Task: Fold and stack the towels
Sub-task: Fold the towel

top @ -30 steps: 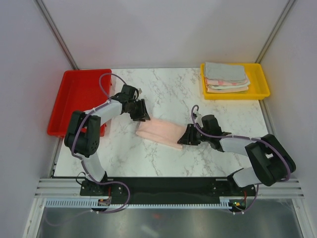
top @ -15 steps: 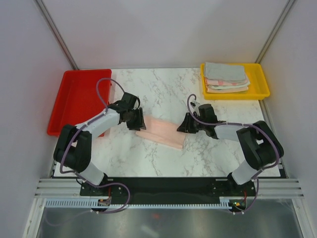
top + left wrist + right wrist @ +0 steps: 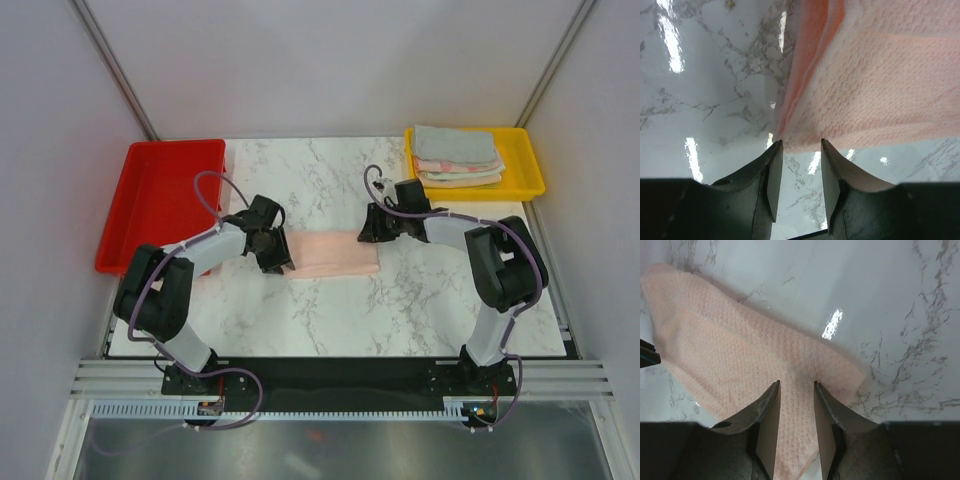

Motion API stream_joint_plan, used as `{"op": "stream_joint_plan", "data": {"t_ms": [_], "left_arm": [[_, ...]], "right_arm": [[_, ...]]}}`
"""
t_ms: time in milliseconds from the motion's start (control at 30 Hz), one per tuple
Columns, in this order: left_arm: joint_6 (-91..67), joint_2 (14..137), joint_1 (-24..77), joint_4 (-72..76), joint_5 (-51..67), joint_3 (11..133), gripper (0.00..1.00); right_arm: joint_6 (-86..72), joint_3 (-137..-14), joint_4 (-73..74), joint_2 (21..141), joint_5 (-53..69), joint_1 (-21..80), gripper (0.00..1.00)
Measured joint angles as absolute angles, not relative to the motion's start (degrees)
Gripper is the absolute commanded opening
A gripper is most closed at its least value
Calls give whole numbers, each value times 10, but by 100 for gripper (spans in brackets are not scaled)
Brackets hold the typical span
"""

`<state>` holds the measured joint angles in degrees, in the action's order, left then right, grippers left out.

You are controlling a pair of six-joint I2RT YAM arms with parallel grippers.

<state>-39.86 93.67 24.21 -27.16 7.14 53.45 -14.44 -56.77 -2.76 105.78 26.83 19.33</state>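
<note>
A peach-pink towel (image 3: 335,254) lies folded flat in the middle of the marble table (image 3: 320,180). My left gripper (image 3: 281,256) sits at its left edge, open and empty. In the left wrist view the towel (image 3: 875,90) ends just beyond my left gripper (image 3: 799,145), with bare marble between the jaws. My right gripper (image 3: 367,229) is at the towel's far right corner, open. In the right wrist view my right gripper (image 3: 796,385) hovers over the towel (image 3: 740,355), which lies flat under the parted jaws. Several folded towels (image 3: 456,156) are stacked in the yellow tray (image 3: 527,170).
A red tray (image 3: 160,195) stands at the table's left edge, nothing showing in it. The yellow tray is at the back right corner. Grey walls surround the table on three sides.
The left gripper has moved slightly toward the near side. The towel now lies flat. The right gripper has moved away from the near edge.
</note>
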Motion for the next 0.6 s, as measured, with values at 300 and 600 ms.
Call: {"op": "stream_joint_plan", "data": {"t_ms": [300, 600], "left_arm": [[-395, 942, 241, -302, 61, 692, 43], [-372, 1076, 226, -265, 70, 743, 42]], "right_arm": [[-138, -606, 91, 999, 289, 190, 42], [-229, -390, -55, 937, 323, 204, 41]]}}
